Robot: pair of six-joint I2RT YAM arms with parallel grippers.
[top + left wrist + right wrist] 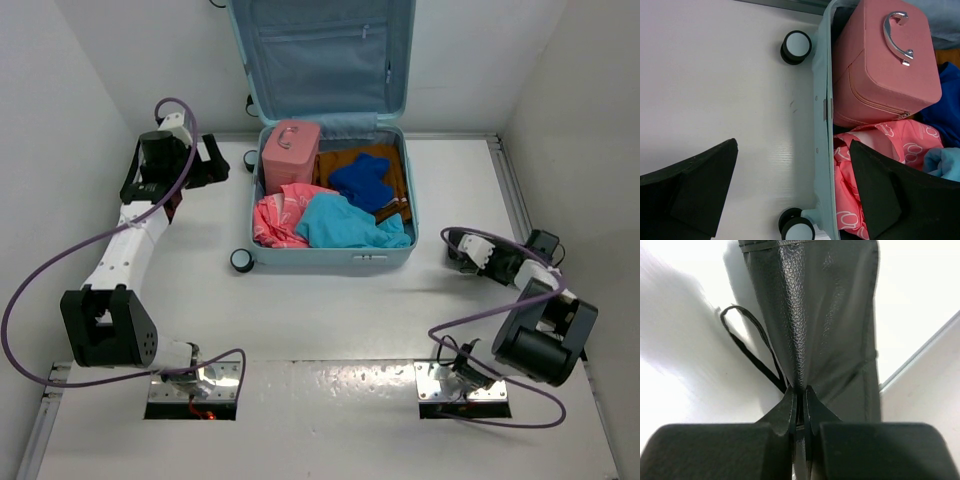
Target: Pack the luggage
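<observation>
On my screens the luggage (821,100) shell reads as smooth, hard plastic with a soft sheen, and its lid lining (320,50) as dull woven cloth. The pink case (880,70) looks like matt faux leather with stitched seams, its handle (897,35) polished metal. The pink garment (890,137) is thin printed cloth. The black pouch (815,315) shows pebbled, faintly glossy grain. The counter (715,75) is smooth matt white.

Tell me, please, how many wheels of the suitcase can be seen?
4. All sit on the suitcase's left side: one wheel at the far corner beside the pink case, another at the near corner, and two on the raised lid. More may be hidden.
</observation>
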